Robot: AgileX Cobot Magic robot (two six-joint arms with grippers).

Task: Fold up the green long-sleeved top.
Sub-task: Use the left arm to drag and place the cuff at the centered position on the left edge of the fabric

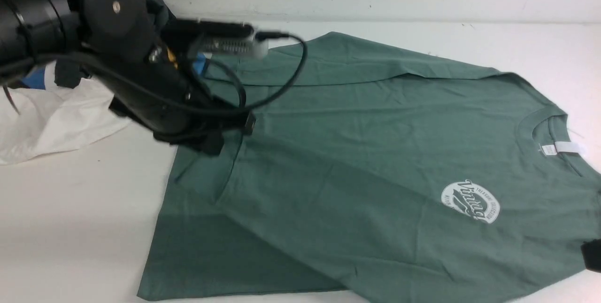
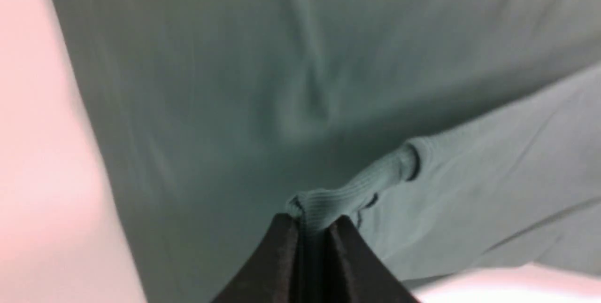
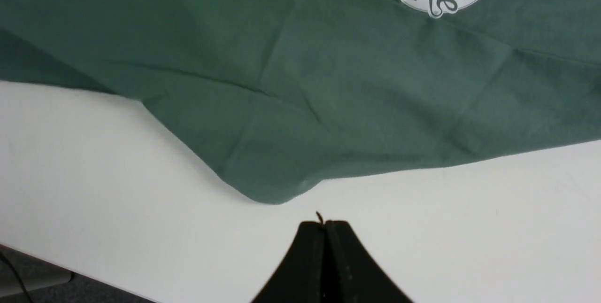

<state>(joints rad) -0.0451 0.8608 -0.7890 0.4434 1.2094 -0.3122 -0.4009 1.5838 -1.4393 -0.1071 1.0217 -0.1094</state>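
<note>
Green long-sleeved top (image 1: pixel 366 152), soft and limp, lies spread on the white table (image 1: pixel 70 209). Left gripper (image 2: pixel 312 221) pinches its ribbed cuff (image 2: pixel 357 190), a sound handhold; right gripper (image 3: pixel 324 223) is closed, empty, just beside the cloth.

Round white logo (image 1: pixel 470 201) on green long-sleeved top (image 1: pixel 357 152): script "Vintage", ringed by "SPIRITUAL" and cut-off "…LLECTION". White neck label (image 1: pixel 561 148) too small to read.

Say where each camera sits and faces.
Front view: between the arms, looking forward over the table and green top; left arm shows.
Left wrist view: on the left arm, facing the top's cuff, pinched in the left fingers.
Right wrist view: on the right arm, facing the top and table; shut right fingers show.
Shared: front and right wrist both show the logo.
</note>
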